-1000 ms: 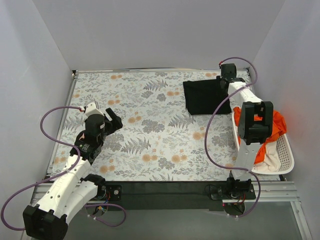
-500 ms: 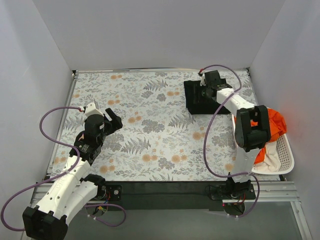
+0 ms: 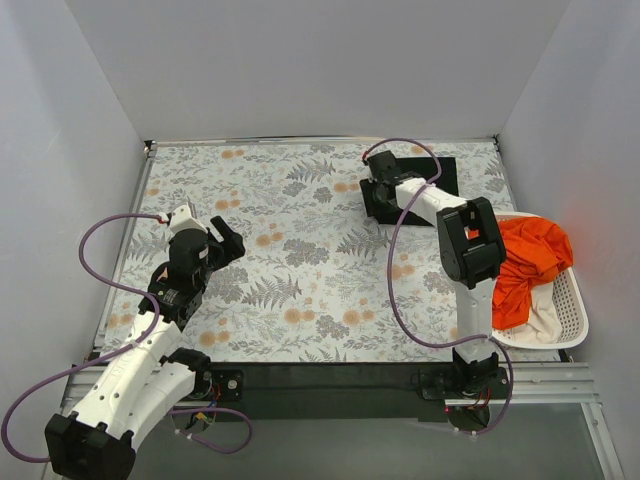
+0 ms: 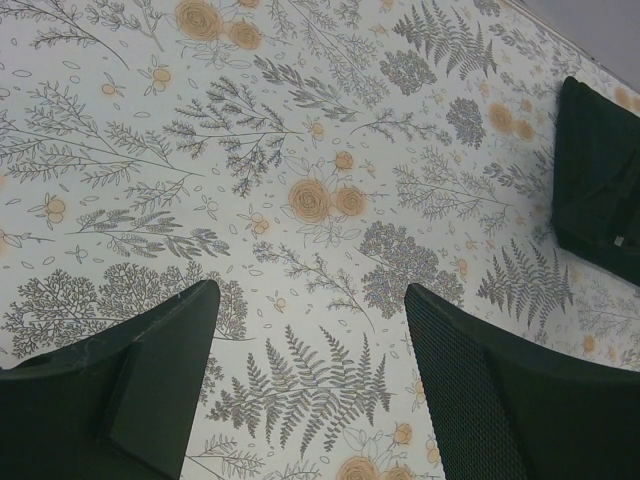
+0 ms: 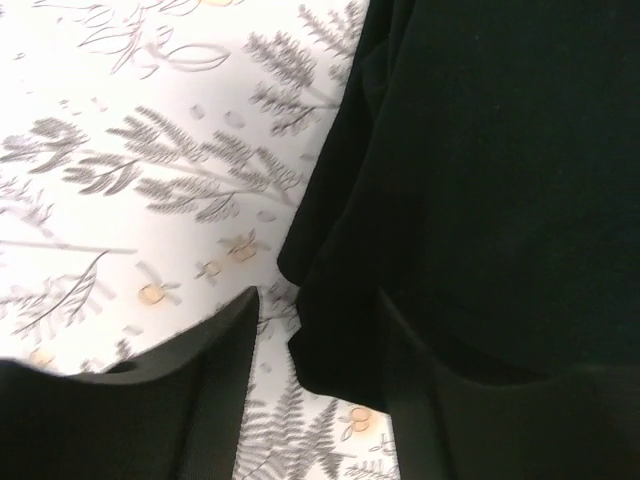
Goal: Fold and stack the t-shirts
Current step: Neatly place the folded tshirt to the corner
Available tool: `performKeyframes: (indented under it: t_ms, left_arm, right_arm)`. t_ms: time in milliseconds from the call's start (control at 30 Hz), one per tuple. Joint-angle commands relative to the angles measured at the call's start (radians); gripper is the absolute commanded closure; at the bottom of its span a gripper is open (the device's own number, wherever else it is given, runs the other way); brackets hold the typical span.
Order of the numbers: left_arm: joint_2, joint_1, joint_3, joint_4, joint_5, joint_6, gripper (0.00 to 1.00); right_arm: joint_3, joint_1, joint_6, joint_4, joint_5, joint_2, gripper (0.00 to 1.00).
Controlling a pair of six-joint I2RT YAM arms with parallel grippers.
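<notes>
Far right, the folded black t-shirt (image 5: 480, 150) lies flat, its edge inside the parted right claw (image 5: 315, 335).

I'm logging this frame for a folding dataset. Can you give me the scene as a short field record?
black t-shirt: folded, lying on the far right of the floral table cover
right gripper: open, fingers astride the black t-shirt's edge
left gripper: open, empty, above the bare cover on the left
basket: white, slatted, at the right table edge
basket contents: orange t-shirt crumpled above a cream t-shirt
</notes>
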Motion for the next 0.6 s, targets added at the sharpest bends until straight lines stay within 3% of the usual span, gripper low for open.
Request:
performKeyframes:
  t_ms: [0, 67, 200, 233, 567]
  left_arm:
    - [-0.010, 0.005, -0.003, 0.012, -0.006, 0.015, 0.31]
    - [-0.009, 0.005, -0.005, 0.011, -0.006, 0.015, 0.31]
    - [-0.006, 0.005, -0.005, 0.009, -0.004, 0.013, 0.31]
    - [-0.006, 0.005, -0.005, 0.009, -0.004, 0.015, 0.31]
    - [0.014, 0.005, -0.006, 0.006, -0.009, 0.012, 0.31]
  right_arm:
    - [0.066, 0.013, -0.020, -0.041, 0.192, 0.066, 0.56]
    - [0.077, 0.013, -0.055, -0.061, 0.289, 0.088, 0.62]
    - [0.096, 0.005, -0.178, -0.066, 0.448, 0.108, 0.94]
    - [0.112, -0.001, -0.205, -0.067, 0.469, 0.115, 0.98]
    - [0.204, -0.144, -0.394, -0.049, 0.511, 0.157, 0.99]
